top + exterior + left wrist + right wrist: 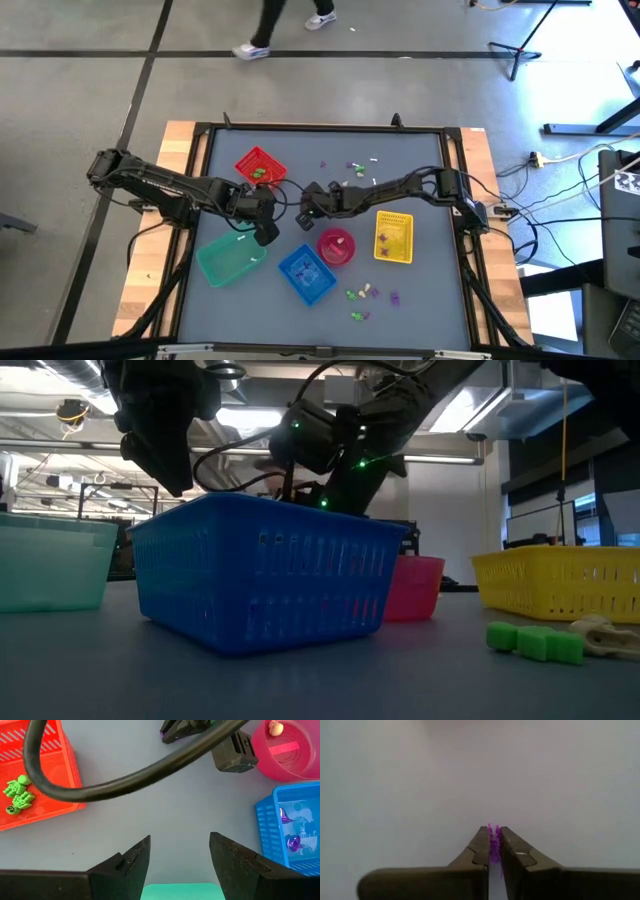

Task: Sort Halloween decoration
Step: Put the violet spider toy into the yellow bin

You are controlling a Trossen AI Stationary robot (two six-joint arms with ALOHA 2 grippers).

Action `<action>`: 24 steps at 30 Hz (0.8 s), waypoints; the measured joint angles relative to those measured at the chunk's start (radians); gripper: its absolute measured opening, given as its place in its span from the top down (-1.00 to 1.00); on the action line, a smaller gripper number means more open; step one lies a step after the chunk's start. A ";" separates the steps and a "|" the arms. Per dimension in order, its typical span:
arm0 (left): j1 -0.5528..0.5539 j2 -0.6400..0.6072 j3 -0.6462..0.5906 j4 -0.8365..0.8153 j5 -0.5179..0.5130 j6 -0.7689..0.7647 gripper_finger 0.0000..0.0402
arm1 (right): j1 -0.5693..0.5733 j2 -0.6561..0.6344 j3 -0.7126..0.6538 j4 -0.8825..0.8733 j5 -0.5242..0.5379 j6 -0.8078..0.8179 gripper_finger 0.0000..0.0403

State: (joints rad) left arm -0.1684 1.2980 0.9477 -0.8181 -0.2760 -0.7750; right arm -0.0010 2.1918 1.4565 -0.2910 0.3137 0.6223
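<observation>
Purple trinket point(494, 842) – right hand point(494, 836)

Right arm is stretched in from the table's right edge toward the middle, wrist angled down. Right gripper point(494, 845) is seen pinched nearly shut, a purple trinket point(494, 840) clamped between its fingertips, tip low over the table. Left arm is reached in from the left edge, elbow bent. Left gripper point(179, 854) is held with fingers point(131, 865) spread partly apart, nothing between them, just left of the right gripper's tip.
</observation>
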 joint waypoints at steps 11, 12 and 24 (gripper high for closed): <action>0.000 0.000 0.000 0.000 0.000 0.000 0.06 | 0.001 -0.006 0.148 -0.269 -0.008 -0.055 0.92; 0.000 0.000 0.000 0.000 0.000 0.000 0.06 | 0.001 -0.006 0.160 -0.296 -0.007 -0.057 0.92; 0.000 0.000 0.000 0.000 0.000 -0.003 0.06 | 0.002 -0.009 0.317 -0.580 -0.027 -0.175 0.99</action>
State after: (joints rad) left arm -0.1688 1.2980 0.9478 -0.8177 -0.2758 -0.7784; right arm 0.0007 2.1830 1.7736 -0.8706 0.2869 0.4475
